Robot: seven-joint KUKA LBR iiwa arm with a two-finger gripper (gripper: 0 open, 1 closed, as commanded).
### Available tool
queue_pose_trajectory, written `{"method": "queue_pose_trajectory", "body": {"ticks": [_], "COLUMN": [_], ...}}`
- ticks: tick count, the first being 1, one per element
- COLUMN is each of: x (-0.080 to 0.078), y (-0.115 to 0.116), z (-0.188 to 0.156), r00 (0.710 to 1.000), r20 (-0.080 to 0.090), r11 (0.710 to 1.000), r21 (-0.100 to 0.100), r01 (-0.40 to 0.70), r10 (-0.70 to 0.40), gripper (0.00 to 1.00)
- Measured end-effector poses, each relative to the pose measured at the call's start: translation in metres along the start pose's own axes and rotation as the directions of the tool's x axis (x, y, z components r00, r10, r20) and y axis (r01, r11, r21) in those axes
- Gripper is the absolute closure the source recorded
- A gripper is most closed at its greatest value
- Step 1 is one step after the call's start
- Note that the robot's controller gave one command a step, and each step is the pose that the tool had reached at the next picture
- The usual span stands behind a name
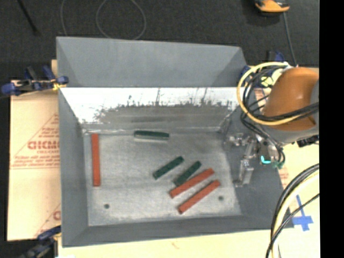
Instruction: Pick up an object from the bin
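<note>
Camera view places the gripper (pixel 244 164) at the right of the frame, low over the right edge of the grey bin (pixel 161 98), where the floor meets the sloping right wall. Whether it is open or closed cannot be told, and nothing can be seen held in it.

The nearest things lie to its left and slightly below, in the lower middle of the frame. They are two red bars, the upper red bar (pixel 191 183) and the lower red bar (pixel 199 196), side by side and near parallel. Their long axes run from lower left to upper right, so their upper right ends point roughly toward the gripper, with a gap of bare floor between.

Just left of them, two green bars (pixel 167 167) lie on much the same slant, one close against the upper red bar. A darker green bar (pixel 151 135) lies level near the back wall, well apart. An orange bar (pixel 95 159) stands up-and-down at the far left.

The coming move probably calls for a short shift left, with the grasp set across the slant.
</note>
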State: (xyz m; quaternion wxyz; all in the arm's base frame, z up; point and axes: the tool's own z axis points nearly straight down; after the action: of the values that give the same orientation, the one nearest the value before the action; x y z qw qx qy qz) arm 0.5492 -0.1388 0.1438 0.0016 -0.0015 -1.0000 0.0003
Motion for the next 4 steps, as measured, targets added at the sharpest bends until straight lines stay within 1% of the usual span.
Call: {"method": "queue_pose_trajectory", "body": {"ticks": [1,2,3,4], "x": [-0.027,-0.028,-0.041,-0.01], "y": [0.068,0.065,0.045,0.025], "z": [0.075,0.072,-0.105,-0.173], "r00": [0.996,0.996,0.996,0.919], "r20": [0.005,0.008,0.017,0.011], "r11": [0.996,0.996,0.996,0.919], "r21": [0.001,0.003,0.005,0.007], "r01": [0.091,0.087,0.092,0.395], "r10": [-0.091,-0.087,-0.092,-0.395], "gripper": [0.0,1.0,1.0,1.0]}}
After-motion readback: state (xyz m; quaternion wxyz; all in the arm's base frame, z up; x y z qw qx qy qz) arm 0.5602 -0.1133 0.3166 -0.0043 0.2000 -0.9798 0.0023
